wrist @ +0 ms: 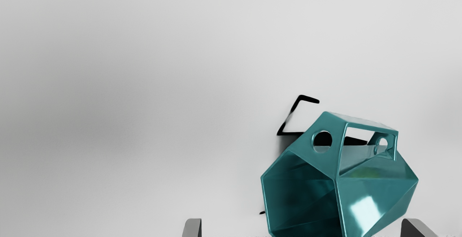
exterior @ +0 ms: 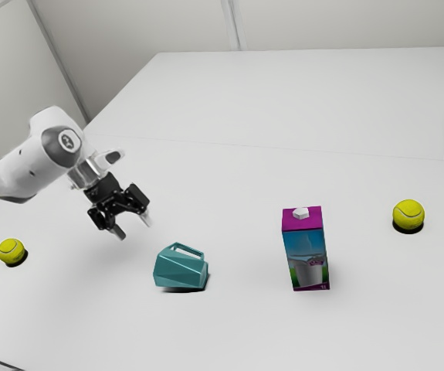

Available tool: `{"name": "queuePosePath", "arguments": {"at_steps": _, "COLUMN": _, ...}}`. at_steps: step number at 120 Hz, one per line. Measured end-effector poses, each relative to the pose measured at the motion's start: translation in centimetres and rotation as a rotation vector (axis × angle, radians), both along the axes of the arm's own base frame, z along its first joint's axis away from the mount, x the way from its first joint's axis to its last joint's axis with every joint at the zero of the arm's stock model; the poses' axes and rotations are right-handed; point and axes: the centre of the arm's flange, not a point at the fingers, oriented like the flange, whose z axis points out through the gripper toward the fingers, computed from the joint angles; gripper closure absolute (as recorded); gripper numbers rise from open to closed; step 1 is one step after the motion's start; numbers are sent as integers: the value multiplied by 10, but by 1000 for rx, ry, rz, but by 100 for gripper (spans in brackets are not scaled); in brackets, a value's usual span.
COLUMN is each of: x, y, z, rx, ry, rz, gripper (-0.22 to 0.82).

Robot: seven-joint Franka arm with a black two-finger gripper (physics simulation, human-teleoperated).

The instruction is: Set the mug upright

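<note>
In the exterior view, the gripper point(exterior: 134, 231) hangs above the table, up and to the left of the teal mug point(exterior: 181, 269). The faceted mug lies on its side with its handle on the upper side. In the wrist view, the gripper point(wrist: 301, 228) has its two fingertips wide apart. There the mug point(wrist: 375, 193) shows its dark open mouth and its handle, nearer to one fingertip than to the other. Nothing is held.
A purple and blue carton point(exterior: 306, 251) stands upright on the white table point(exterior: 237, 332), to the mug's right in the exterior view. One tennis ball point(exterior: 408, 215) lies beyond the carton; another tennis ball point(exterior: 11, 251) rests at the exterior view's far left, below the arm.
</note>
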Motion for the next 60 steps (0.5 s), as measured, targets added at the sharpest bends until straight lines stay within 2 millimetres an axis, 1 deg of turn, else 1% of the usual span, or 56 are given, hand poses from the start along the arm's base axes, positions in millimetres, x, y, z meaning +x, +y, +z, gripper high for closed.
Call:
{"name": "queuePosePath", "arguments": {"at_steps": 11, "x": 3, "y": -26, "z": -15, "rx": -36, "ry": 20, "rz": -29, "gripper": 0}}
{"name": "queuePosePath", "arguments": {"at_steps": 18, "x": 3, "y": -36, "z": -21, "rx": -53, "ry": 27, "rz": -41, "gripper": 0}}
{"name": "queuePosePath", "arguments": {"at_steps": 24, "x": 3, "y": -38, "z": -26, "rx": -65, "ry": 32, "rz": -41, "gripper": 0}}
{"name": "queuePosePath", "arguments": {"at_steps": 39, "x": 2, "y": -33, "z": -32, "rx": -84, "ry": 34, "rz": -29, "gripper": 0}}
{"name": "queuePosePath", "arguments": {"at_steps": 52, "x": 3, "y": -42, "z": -37, "rx": -108, "ry": 32, "rz": -44, "gripper": 0}}
{"name": "queuePosePath", "arguments": {"at_steps": 60, "x": 0, "y": -47, "z": -43, "rx": -127, "ry": 37, "rz": -45, "gripper": 0}}
